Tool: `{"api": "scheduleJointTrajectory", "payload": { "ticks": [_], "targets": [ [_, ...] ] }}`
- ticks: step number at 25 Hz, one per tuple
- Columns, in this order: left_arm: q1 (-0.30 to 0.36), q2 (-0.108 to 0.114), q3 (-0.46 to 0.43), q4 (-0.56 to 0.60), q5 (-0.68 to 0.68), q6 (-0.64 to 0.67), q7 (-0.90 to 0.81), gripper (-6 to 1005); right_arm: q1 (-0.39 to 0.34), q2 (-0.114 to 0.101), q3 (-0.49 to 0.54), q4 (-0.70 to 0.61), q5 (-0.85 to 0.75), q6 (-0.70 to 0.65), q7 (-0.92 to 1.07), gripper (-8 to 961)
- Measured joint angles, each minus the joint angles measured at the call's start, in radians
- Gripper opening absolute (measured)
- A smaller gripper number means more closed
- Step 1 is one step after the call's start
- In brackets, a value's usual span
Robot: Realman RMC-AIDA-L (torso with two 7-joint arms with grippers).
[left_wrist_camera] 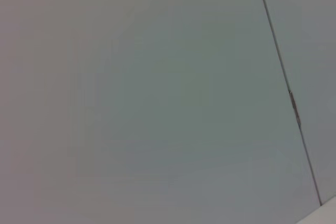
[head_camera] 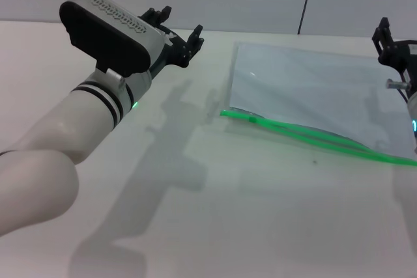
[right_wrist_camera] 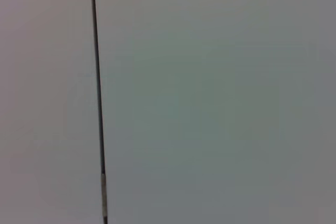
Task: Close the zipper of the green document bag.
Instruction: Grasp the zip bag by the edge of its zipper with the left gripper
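Observation:
The green document bag lies flat on the white table at the right, a translucent blue-grey pouch. Its zipper, a bright green strip, runs along the near edge, and there two green strands lie apart from each other. My left gripper hovers open above the table, left of the bag and well clear of it, holding nothing. At the frame's right edge my right gripper hangs over the bag's far right corner, only partly in view. Both wrist views show only wall.
The white table stretches in front of and left of the bag. A pale wall panel with a dark seam stands behind the table; the same kind of seam shows in the right wrist view.

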Motion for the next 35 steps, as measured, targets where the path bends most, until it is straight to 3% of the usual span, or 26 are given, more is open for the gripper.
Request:
{"api": "scheduleJointTrajectory", "payload": {
  "ticks": [4,11,17,22,28,35],
  "targets": [
    [-0.001,0.002,-0.016,0.027,-0.001,0.064,-0.001,649,0.002,-0.001,0.006,0.009,0.0,-0.025,0.0,735],
    [-0.015,0.017,-0.156,0.16,0.017,0.463,0.025,647,0.007,-0.001,0.016,0.03,0.0,-0.052,0.033,735],
    [-0.05,0.027,-0.245,0.216,0.064,0.765,0.148,646,0.01,-0.001,0.015,0.039,0.0,-0.053,0.037,735],
    [-0.082,0.016,-0.302,0.265,0.261,0.992,0.195,645,0.019,-0.001,0.014,0.044,-0.001,-0.077,0.037,735],
    [-0.106,0.011,-0.304,0.291,0.35,1.095,0.204,643,0.022,-0.001,0.015,0.046,-0.002,-0.081,0.038,735],
    [-0.112,0.001,-0.261,0.291,0.418,1.095,0.226,641,0.032,0.0,0.015,0.054,-0.002,-0.087,0.038,735]
  ]
}}
